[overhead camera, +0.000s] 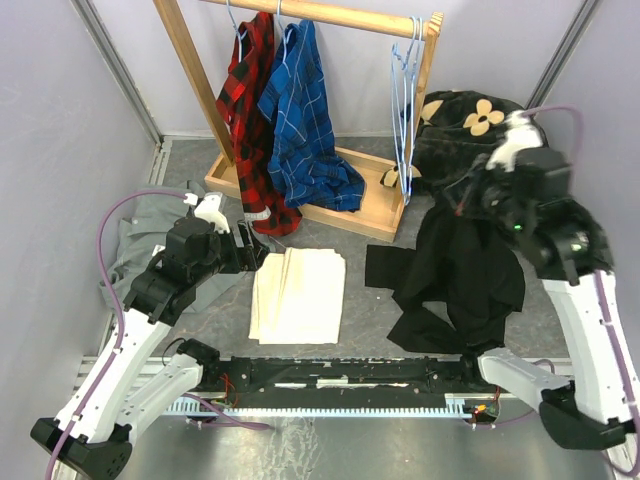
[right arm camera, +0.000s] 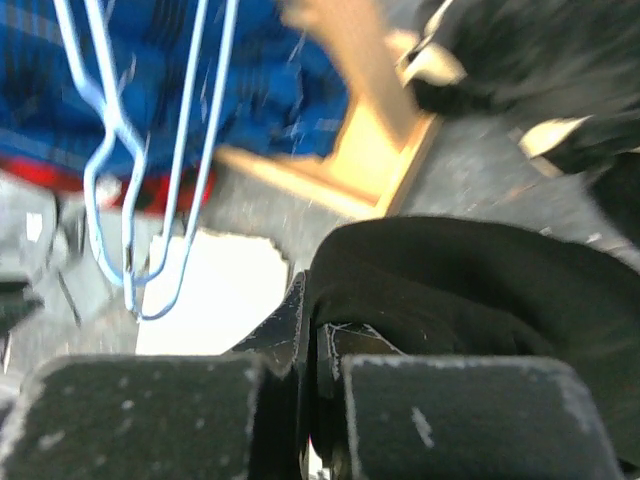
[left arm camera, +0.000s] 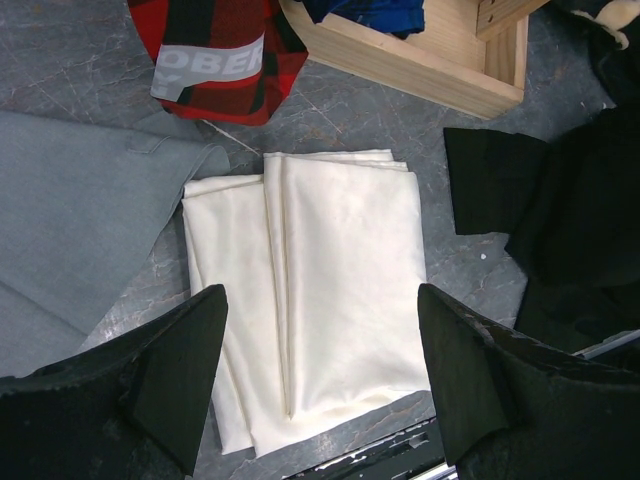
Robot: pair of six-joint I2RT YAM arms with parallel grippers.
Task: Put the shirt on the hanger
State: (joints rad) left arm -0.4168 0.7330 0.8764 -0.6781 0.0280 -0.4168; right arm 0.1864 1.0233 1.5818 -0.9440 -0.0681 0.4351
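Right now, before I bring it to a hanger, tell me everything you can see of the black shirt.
The black shirt is plain, soft, matte fabric, crumpled not spread. The right pincer is shut on a fold of its upper part, holding it raised; the rest hangs and pools on the table, right of the folded cream cloth. One sleeve lies flat, pointing left. No label shows.
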